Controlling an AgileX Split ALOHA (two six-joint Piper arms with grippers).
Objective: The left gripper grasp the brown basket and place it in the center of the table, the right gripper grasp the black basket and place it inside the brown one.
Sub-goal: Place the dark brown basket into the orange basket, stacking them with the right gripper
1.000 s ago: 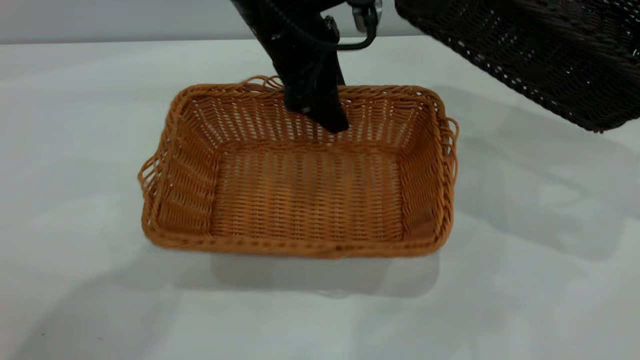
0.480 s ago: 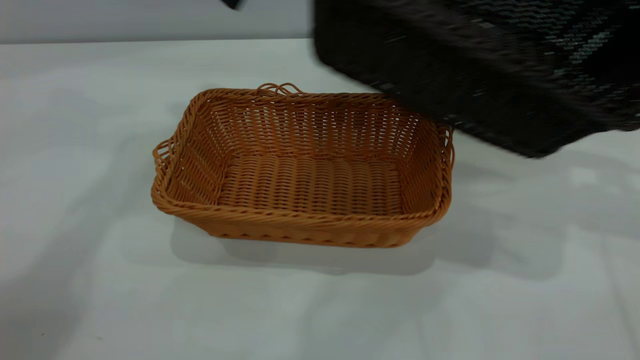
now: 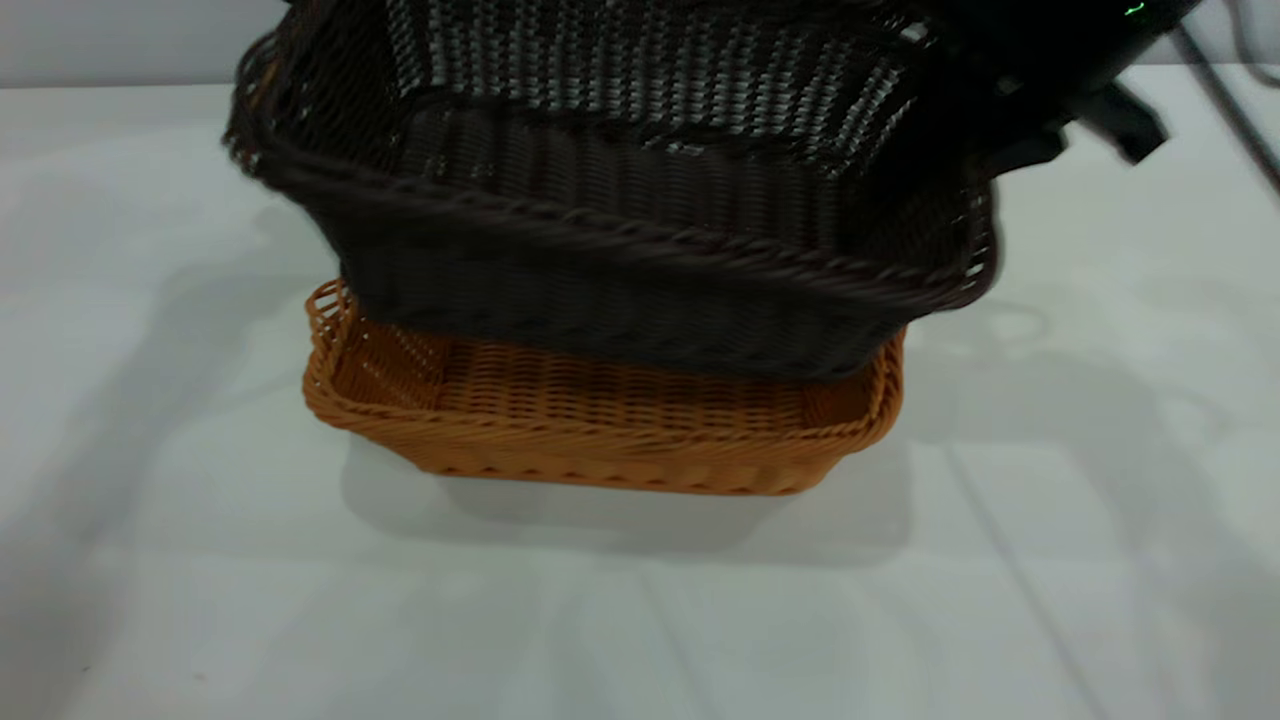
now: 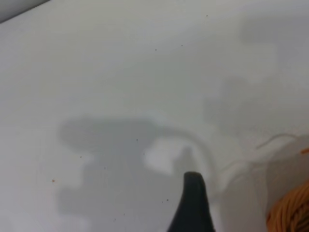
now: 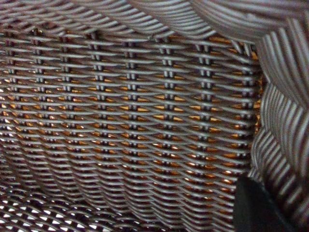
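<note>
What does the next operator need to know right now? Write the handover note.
Left claw: away from the baskets, over bare table, holding nothing.
Right claw: at the black basket's right end, carrying it; its fingers are hidden.
Brown basket: set down mid-table, step done.
Black basket hangs tilted over the brown one, its bottom still above its rim.
Left to do: lower it level inside, release, withdraw.

Brown basket far half behind black basket
</note>
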